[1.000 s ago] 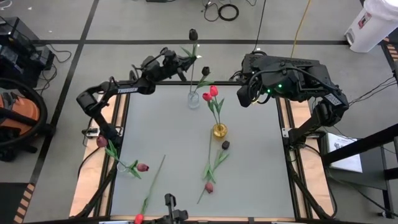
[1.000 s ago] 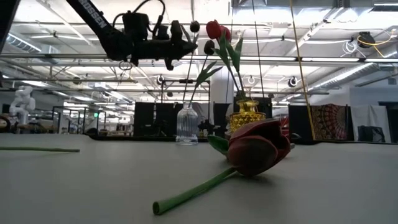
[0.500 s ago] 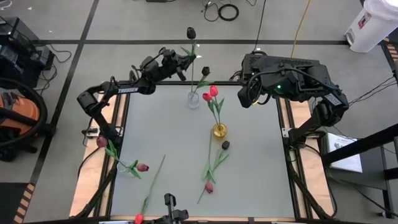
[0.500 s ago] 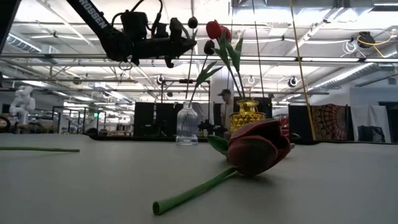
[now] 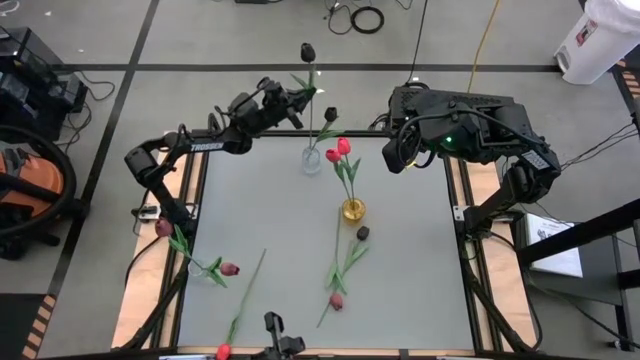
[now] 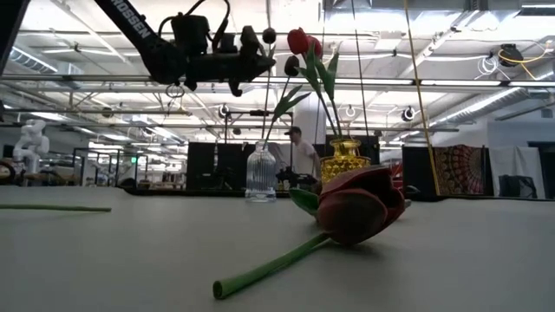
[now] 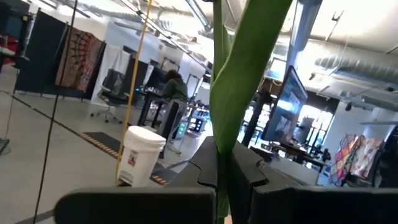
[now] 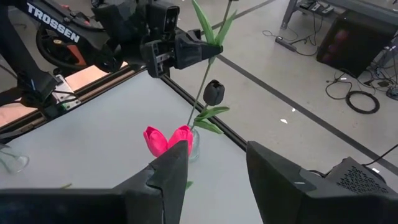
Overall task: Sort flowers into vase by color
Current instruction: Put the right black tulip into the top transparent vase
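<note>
Item one, nearest the table's front edge at 7 o'clock: a red tulip (image 5: 222, 351) lying flat with its stem running up the table, and beside it toward 5 o'clock a maroon tulip (image 5: 336, 300) lying flat, large in the low view (image 6: 351, 208). Item two, at 8 o'clock on the left edge: a small clear vase (image 5: 203, 268) holding two maroon-headed flowers (image 5: 229, 268). Item three, just right of centre: a black-headed tulip (image 5: 362, 232) lying on the table beside the gold vase (image 5: 352, 210), which holds two pink-red tulips (image 5: 338, 151) upright. Item four, at 12 o'clock near the far edge: the clear ribbed vase (image 5: 312, 160), with one black tulip (image 5: 330, 114) standing in it. Item five: my left gripper (image 5: 303, 96), raised above that clear vase, jaws closed narrow on the green stem of a second black tulip (image 5: 308, 52), whose head points past the far edge; its leaf (image 7: 239, 81) fills my wrist view. Item six: my right gripper (image 8: 211, 171), waiting at 1 o'clock over the far right corner, jaws standing part open with nothing between them.
</note>
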`<state>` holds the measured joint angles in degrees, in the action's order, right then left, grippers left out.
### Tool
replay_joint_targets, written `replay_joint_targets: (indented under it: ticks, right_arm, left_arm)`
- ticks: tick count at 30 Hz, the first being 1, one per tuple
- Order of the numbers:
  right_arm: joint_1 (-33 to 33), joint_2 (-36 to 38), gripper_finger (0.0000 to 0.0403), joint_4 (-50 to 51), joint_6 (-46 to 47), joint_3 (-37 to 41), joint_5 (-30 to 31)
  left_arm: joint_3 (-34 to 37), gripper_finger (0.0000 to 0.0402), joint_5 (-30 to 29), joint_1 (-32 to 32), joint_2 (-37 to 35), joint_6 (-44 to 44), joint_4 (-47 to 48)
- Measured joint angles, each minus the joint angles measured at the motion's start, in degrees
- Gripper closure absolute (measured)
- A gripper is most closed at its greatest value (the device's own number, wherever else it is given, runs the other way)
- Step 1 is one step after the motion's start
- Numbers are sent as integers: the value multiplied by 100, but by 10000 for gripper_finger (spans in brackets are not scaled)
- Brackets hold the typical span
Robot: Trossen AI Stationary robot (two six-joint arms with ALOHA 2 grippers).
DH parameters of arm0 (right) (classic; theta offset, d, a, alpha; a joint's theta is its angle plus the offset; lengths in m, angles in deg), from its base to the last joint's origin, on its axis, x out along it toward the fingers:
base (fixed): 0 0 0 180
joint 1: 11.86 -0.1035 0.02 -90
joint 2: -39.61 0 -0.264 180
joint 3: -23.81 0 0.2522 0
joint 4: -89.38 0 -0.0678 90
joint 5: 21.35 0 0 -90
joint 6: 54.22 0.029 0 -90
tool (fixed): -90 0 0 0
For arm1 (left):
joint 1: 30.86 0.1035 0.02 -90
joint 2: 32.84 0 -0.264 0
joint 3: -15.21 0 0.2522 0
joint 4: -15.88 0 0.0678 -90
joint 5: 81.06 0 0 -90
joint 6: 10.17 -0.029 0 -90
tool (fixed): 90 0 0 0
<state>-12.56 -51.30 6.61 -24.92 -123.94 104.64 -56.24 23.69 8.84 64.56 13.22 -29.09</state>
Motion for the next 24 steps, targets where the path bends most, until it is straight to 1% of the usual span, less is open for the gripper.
replay_joint_targets:
  ticks: [8, 24]
  right_arm:
    - [0, 0, 248, -1, 3, 0, -10]
    - [-1, 0, 248, -1, -118, 0, -31]
  left_arm:
    - [0, 392, -8, -39, 0, -318, 128]
    - [0, 392, -38, -126, 0, -277, 104]
